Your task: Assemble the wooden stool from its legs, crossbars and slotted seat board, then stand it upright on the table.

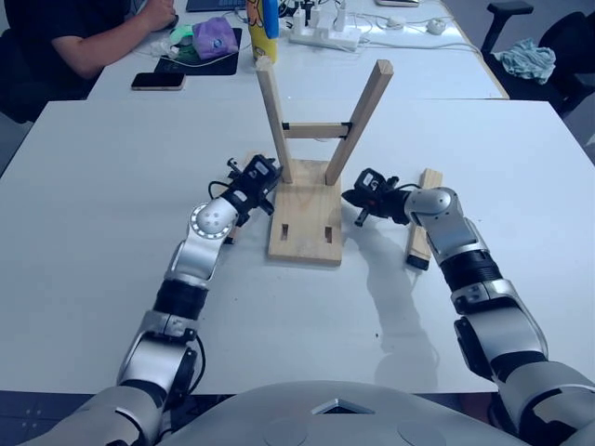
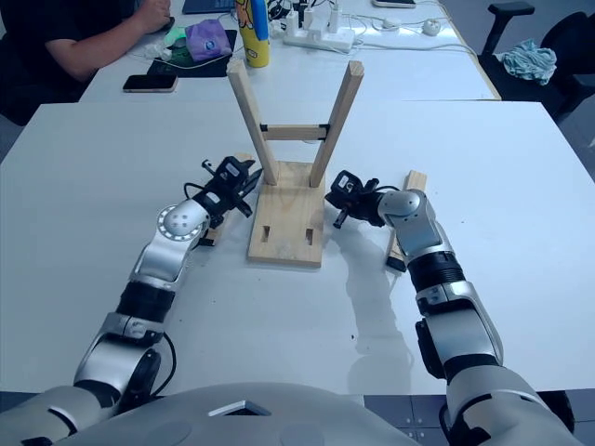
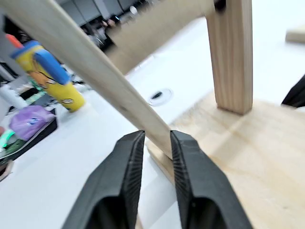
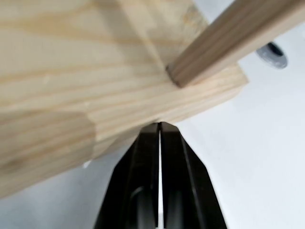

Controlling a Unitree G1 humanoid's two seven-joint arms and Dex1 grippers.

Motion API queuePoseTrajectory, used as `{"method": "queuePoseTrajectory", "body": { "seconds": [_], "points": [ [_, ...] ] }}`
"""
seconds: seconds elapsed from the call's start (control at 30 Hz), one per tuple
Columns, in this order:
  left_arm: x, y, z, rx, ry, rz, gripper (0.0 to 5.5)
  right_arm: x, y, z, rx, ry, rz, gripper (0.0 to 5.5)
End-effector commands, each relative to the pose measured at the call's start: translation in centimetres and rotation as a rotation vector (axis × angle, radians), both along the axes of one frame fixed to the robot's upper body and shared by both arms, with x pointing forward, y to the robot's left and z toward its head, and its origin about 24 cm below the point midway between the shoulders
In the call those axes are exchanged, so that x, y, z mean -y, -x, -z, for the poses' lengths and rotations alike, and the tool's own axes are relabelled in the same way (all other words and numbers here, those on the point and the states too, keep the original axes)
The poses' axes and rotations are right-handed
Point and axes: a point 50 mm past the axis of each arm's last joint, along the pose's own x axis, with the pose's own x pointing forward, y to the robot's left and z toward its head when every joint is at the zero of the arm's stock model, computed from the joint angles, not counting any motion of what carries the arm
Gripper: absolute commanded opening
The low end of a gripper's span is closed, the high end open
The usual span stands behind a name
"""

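Two legs (image 1: 274, 121) stand slotted; my left pincer (image 3: 157, 138) clamps one, closed right pincer (image 4: 159, 126) meets the board (image 1: 307, 209) edge; I'd press straight down.

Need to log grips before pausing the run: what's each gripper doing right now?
Left gripper: closed on the left leg near its base.
Right gripper: closed, empty, tips at the seat board edge.

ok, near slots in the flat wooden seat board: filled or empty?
Empty: both near slots are bare holes in the seat board; both wooden legs stand at its far end.
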Motion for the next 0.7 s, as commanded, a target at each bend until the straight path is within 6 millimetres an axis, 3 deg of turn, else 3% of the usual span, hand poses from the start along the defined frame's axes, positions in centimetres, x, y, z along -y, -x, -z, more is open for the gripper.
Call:
{"method": "queuePoseTrajectory", "body": {
  "seconds": [0.03,0.13,0.33,0.7],
  "points": [
    [-5.4,3.9,-2.9,-0.041,0.188,-0.249,1.61,1.6,1.4,-1.7,-0.004,-0.177,0.097,0.0],
    [-7.1,4.0,-2.8,-0.114,0.208,-0.321,2.03,2.0,1.9,-1.5,-0.05,-0.219,0.146,0.0],
    [-10.0,3.6,-1.8,-0.254,0.239,-0.452,2.03,0.9,3.1,-1.4,-0.097,-0.312,0.17,0.0],
    [-10.9,2.3,0.9,-0.487,0.285,-0.412,2.03,-2.3,3.1,-2.1,-0.129,-0.405,0.19,0.0]
  ]
}}
